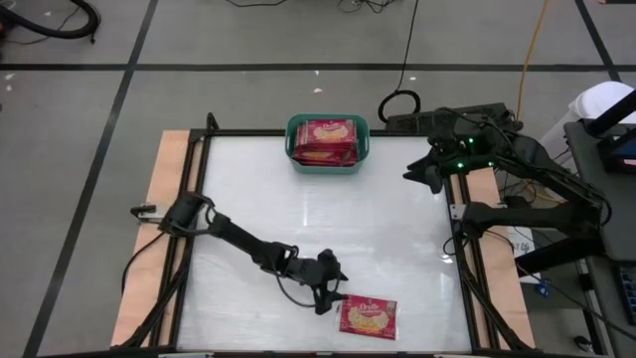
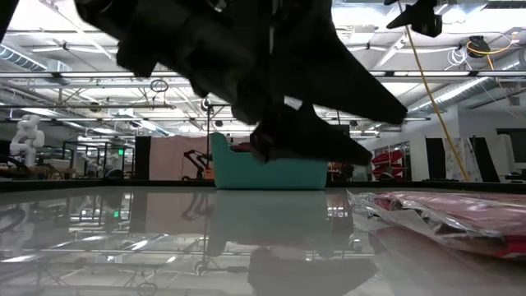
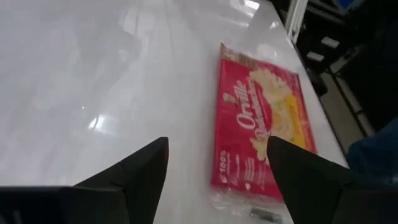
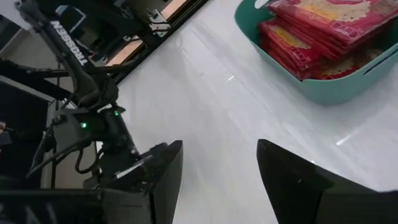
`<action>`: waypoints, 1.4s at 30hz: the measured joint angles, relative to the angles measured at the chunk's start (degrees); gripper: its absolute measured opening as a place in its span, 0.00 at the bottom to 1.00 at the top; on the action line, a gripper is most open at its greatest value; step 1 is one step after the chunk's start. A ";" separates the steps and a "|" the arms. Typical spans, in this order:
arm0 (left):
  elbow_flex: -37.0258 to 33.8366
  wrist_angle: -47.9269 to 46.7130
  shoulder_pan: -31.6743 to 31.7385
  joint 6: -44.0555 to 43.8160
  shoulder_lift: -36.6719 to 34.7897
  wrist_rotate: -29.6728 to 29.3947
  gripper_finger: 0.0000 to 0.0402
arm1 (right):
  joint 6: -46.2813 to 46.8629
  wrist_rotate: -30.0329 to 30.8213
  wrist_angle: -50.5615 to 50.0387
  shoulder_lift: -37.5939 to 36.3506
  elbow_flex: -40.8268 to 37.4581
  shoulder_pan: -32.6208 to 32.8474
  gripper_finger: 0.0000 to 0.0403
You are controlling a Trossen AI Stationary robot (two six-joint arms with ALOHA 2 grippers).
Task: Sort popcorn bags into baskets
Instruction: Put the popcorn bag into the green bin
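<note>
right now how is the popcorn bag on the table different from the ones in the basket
The loose popcorn bag lies alone, flat on the white table at its near edge, beside the open left claw. The other bags are stacked together inside the teal basket at the far edge. Both show the same red and yellow printed front.

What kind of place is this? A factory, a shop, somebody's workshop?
Most likely a robotics lab or test hall. A framed white table stands on a grey floor marked with tape lines, cables trail across that floor, and the low view shows a large open room with ceiling lights and other machines behind the teal basket.
</note>
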 joint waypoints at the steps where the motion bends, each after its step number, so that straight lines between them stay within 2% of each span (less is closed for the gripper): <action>1: -0.01 1.00 -0.24 0.98 0.75 -0.31 0.68 | 0.09 0.00 0.48 -0.06 -0.70 0.00 0.49; 9: 2.61 4.09 -1.69 5.86 5.08 0.19 0.68 | 4.05 -0.45 4.33 -1.72 -8.70 0.00 0.49; 14: 7.06 3.84 -2.67 8.94 10.51 4.54 0.66 | 6.48 -1.96 8.85 -2.66 -12.87 0.00 0.49; 22: 8.69 3.14 -1.82 5.36 12.32 0.98 0.38 | 8.20 -3.32 11.28 -2.77 -14.63 0.00 0.49; 29: 8.73 -0.21 1.03 10.12 12.24 6.78 0.04 | 8.21 -1.55 15.52 -2.19 -14.67 -0.02 0.49; 35: 8.43 -0.78 4.19 13.37 9.70 7.27 0.02 | 9.53 -1.43 16.08 -1.72 -14.67 -0.02 0.49; 42: 8.37 -12.08 8.87 22.43 0.61 6.98 0.01 | 12.62 -0.05 16.10 -2.34 -14.67 -0.02 0.49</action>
